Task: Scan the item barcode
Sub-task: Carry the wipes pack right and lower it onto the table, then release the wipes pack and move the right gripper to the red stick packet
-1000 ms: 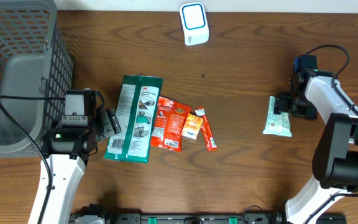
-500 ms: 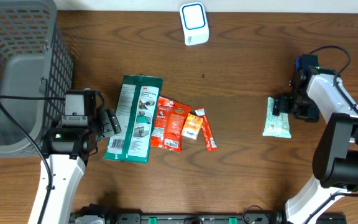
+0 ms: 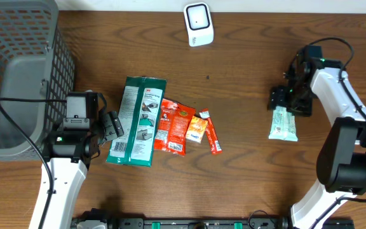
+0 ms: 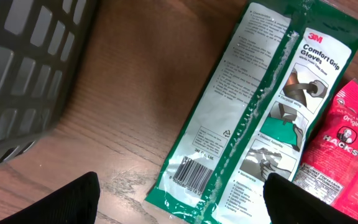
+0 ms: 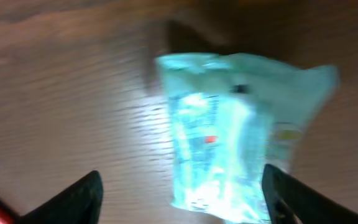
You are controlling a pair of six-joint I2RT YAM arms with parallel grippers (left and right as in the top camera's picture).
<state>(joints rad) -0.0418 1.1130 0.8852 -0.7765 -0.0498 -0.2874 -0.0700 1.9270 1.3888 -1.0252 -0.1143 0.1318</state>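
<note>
Pale green packet near table's right edge, long axis toward far edge. Right gripper at its far end, jaws spread, nothing grasped. Left gripper released, well apart, beside glove pack.

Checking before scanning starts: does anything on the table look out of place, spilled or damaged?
Nothing looks spilled or torn. The green glove packet, red packets and small sachets overlap in a slanted heap in the middle of the table. One pale green packet lies apart on the right.
</note>
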